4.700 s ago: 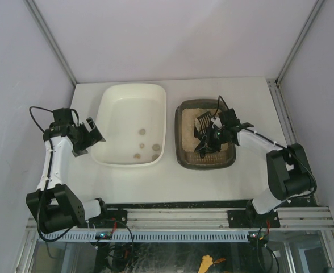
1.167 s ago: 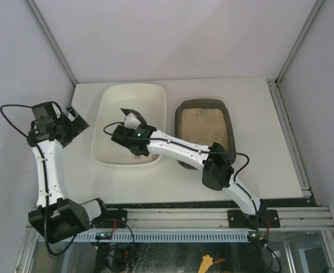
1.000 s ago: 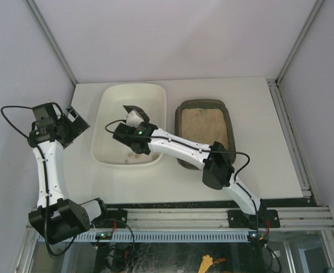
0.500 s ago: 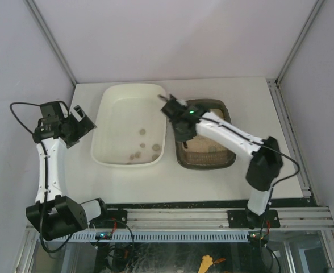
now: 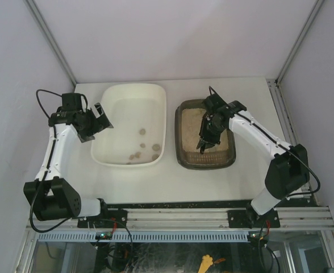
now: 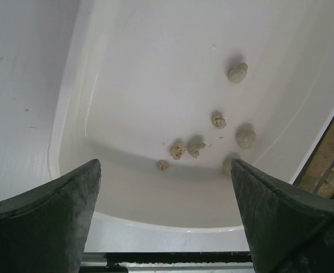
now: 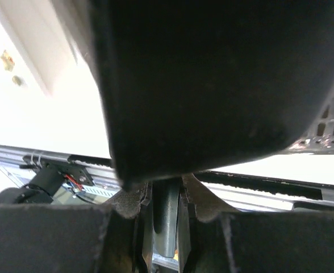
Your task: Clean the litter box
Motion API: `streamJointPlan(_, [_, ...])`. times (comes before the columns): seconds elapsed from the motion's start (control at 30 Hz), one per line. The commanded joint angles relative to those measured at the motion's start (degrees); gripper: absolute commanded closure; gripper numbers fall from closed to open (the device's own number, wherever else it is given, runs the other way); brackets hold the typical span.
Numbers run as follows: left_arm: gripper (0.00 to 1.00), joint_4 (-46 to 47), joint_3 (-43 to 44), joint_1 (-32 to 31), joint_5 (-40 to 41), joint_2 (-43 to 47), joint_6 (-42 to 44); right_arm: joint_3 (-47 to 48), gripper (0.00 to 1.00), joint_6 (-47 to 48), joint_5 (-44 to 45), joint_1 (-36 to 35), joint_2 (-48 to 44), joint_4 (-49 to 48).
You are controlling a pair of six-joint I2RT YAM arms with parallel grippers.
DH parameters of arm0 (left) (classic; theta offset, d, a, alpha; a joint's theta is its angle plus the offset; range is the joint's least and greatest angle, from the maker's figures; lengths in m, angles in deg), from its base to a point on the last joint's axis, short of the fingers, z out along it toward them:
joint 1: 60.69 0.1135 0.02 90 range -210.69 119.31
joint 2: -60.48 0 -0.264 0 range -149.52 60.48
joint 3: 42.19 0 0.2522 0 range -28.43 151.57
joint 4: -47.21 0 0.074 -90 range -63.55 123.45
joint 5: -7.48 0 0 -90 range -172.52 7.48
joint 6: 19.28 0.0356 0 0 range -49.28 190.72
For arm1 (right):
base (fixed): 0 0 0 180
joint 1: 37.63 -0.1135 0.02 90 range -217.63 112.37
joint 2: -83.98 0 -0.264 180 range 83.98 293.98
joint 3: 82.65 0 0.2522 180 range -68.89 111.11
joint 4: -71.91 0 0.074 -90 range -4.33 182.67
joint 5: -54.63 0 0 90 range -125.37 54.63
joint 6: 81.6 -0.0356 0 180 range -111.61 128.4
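On the right half of the tabletop (image 5: 252, 179) lay the litter box (image 5: 207, 164), a dark grey-brown translucent plastic tray with rounded corners. Its long axis ran from the near edge toward the far edge. Pale beige litter (image 5: 191, 120), fine and sandy, covered its floor.

The right pincer (image 5: 207, 134) hung directly above the middle of that tray and was clamped on the handle of a dark scoop (image 7: 201, 85). In the wrist view the scoop's body filled most of the frame, with a grey slotted part showing at the right side. The litter therefore lay straight below the scoop, and the tray's length offered room for a rake toward either the near or the far edge. I judged the right arm much the nearer to the work, and a further sifting pass looked like the step in hand. Whether the scoop touched the sand could not be told.

Just beside the tray, toward the left edge, sat the white tub (image 5: 113, 96), smooth, glossy and larger. Several small rounded clumps (image 6: 177, 150) lay scattered on its floor. The left pincer (image 6: 164, 165) hovered over the tub's left rim with its jaws wide apart, holding nothing, well away from the litter box.
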Motion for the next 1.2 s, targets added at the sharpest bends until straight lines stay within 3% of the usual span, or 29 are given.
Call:
streamJointPlan(0.0, [0.0,0.86,0.76,-0.22,0.78,4.31,1.14,4.94,1.0,-1.2,-0.67,3.78,6.74,1.52])
streamJointPlan(0.33, [0.0,0.27,-0.94,-0.21,0.93,6.22,1.8,13.29,1.0,-1.03,-0.36,6.13,19.64,3.7])
streamJointPlan(0.87, [0.0,0.82,-0.67,-0.23,2.02,5.75,1.64,14.79,1.0,-4.5,2.4,8.67,28.9,-3.37])
streamJointPlan(1.17, [0.0,1.39,-1.42,-0.22,2.27,4.9,1.71,14.78,1.0,-4.09,-2.53,7.59,30.65,-11.48])
